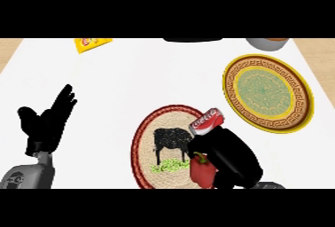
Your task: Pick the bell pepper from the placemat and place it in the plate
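touching bell pepper, placemat near edge, right hand

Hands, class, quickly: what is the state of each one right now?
Left hand: open, holding nothing, resting at the view's left.
Right hand: beside the red bell pepper on the placemat; its grip cannot be told.

You have one view only, from the robot's head, looking steeply down on the white worktop. Its far edge is cut off above, its near edge is cut off below. Both forearms enter from the lower edge. Tan floor shows past the worktop's sides.
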Controlling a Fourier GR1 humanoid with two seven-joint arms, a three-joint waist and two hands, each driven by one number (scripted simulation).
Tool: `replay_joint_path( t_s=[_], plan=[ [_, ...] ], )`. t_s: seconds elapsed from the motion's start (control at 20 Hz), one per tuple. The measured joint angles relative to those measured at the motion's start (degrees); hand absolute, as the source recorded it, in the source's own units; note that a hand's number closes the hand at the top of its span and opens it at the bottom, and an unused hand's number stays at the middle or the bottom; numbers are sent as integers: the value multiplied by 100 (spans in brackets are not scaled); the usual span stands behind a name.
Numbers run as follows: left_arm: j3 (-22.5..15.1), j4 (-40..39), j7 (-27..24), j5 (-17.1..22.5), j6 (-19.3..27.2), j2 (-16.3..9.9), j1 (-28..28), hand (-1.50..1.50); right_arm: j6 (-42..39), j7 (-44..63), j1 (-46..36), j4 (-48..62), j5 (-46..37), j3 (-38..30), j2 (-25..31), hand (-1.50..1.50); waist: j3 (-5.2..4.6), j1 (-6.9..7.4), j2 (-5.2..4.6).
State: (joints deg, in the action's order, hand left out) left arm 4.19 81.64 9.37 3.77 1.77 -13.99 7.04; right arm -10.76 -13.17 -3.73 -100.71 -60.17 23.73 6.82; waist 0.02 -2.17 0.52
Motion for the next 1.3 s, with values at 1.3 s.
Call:
replay_joint_path(
  t_s=[1.3],
  plan=[
    [14,-162,15,-121,-179,141,326,0,531,-193,-1801,2270,1976,-3986,1169,150,0,270,-72]
  ],
)
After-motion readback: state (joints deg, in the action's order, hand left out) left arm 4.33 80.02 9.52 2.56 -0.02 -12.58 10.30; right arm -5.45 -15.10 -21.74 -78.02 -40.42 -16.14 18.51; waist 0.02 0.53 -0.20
